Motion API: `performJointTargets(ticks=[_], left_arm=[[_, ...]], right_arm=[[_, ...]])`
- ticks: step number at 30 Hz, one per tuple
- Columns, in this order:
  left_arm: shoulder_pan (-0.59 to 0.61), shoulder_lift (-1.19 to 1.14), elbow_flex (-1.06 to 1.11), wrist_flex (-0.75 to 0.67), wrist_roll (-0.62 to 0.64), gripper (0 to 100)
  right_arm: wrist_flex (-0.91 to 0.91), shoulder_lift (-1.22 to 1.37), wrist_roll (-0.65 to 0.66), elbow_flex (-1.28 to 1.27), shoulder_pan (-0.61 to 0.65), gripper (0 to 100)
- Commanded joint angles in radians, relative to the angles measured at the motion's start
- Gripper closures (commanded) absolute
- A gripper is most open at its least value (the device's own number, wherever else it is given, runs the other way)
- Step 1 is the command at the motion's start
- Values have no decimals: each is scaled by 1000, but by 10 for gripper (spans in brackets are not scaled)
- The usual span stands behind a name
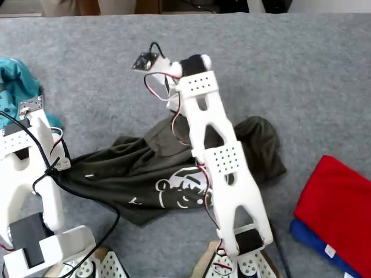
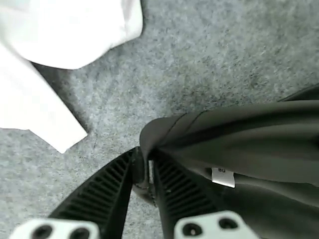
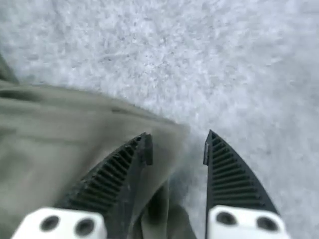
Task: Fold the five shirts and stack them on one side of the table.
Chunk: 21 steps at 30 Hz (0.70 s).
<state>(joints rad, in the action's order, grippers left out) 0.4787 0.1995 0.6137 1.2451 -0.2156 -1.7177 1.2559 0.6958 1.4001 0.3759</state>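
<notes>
Red folded shirt (image 1: 339,197) tops a blue one (image 1: 310,240); the crumpled dark olive shirt (image 1: 133,168) lies unfolded. Left gripper (image 2: 144,160) pinches it, right gripper (image 3: 178,142) gapes.

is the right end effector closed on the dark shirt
No, the right end effector is open, with a clear gap at the edge of the dark shirt.

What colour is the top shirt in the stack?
Top shirt is red; high view shows it best.

I see a dark olive shirt (image 1: 127,168) with a white cartoon print and a small white label (image 2: 222,177). There's a teal shirt (image 1: 17,81), and a red shirt (image 1: 339,197) over a blue shirt (image 1: 313,238). The table (image 1: 290,69) is mottled grey.
</notes>
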Motion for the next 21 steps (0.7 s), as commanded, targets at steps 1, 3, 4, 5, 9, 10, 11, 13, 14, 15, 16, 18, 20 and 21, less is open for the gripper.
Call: performJointTargets(ticks=[1, 3, 4, 5, 9, 10, 11, 13, 14, 15, 16, 18, 20, 21], left_arm=[[9, 4, -40, 8, -6, 981], [6, 4, -40, 3, -6, 981], [6, 4, -40, 2, -5, 981], [5, 4, -40, 2, -5, 981], [5, 4, -40, 2, -6, 981], [5, 4, -40, 2, -6, 981], [5, 4, -40, 2, -6, 981], [5, 4, -40, 2, -6, 981], [5, 4, -40, 2, -6, 981], [5, 4, -40, 2, -6, 981], [5, 4, -40, 2, -6, 981], [5, 2, -40, 2, -6, 981], [5, 2, -40, 0, -6, 981], [5, 2, -40, 0, -6, 981]], right_arm=[[28, 39, 9, 61, -18, 815], [25, 35, 11, 65, -24, 815], [25, 33, 8, 65, -25, 816], [20, 31, 8, 64, -25, 816], [-5, 31, 32, 64, -25, 818], [-6, 33, 44, 64, -25, 818], [-6, 33, 52, 64, -25, 827], [-6, 33, 61, 64, -24, 892], [-6, 33, 58, 64, -24, 938], [-3, 33, 57, 64, -24, 979], [2, 33, 55, 65, -24, 998], [8, 33, 54, 70, -27, 984], [17, 25, 37, 76, -30, 984], [21, 25, 25, 91, -31, 984]])
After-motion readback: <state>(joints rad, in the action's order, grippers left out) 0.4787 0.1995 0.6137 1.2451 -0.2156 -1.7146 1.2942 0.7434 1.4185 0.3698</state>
